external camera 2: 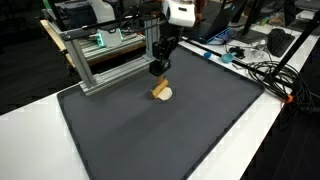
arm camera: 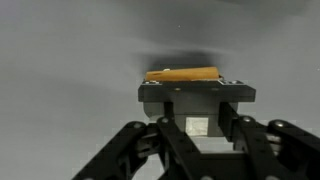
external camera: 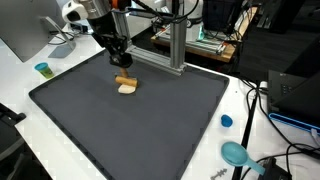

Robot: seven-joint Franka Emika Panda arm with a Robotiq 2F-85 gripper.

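The gripper (external camera: pixel 121 68) is seen in both exterior views low over a dark grey mat (external camera: pixel 150 130), near the mat's far edge and just in front of an aluminium frame (external camera: pixel 176 50). A small tan block (external camera: pixel 126 85), wood-coloured with a paler rounded object beside it, is found directly under the fingertips. In an exterior view the block (external camera 2: pixel 161 92) is shown about level, on or just above the mat (external camera 2: pixel 150 130); whether it touches the mat cannot be told. In the wrist view the block (arm camera: pixel 182 74) is seen as a flat yellow-brown bar lying across the far side of the gripper (arm camera: pixel 195 95), with its shadow cast on the grey surface behind it. The jaws are drawn in about halfway and the block is clamped between them; the contact itself is hidden by the gripper body. The mat is laid on a white table (external camera: pixel 20 85). On the table, well apart from the block, a small blue-green cup (external camera: pixel 42 69) is noted beyond one corner of the mat, a blue cap (external camera: pixel 226 121) just beside the opposite edge, and a teal scoop-like object (external camera: pixel 236 153) near the corner closest to the camera. Cables (external camera 2: pixel 262 72) are strewn along the table beside the mat.
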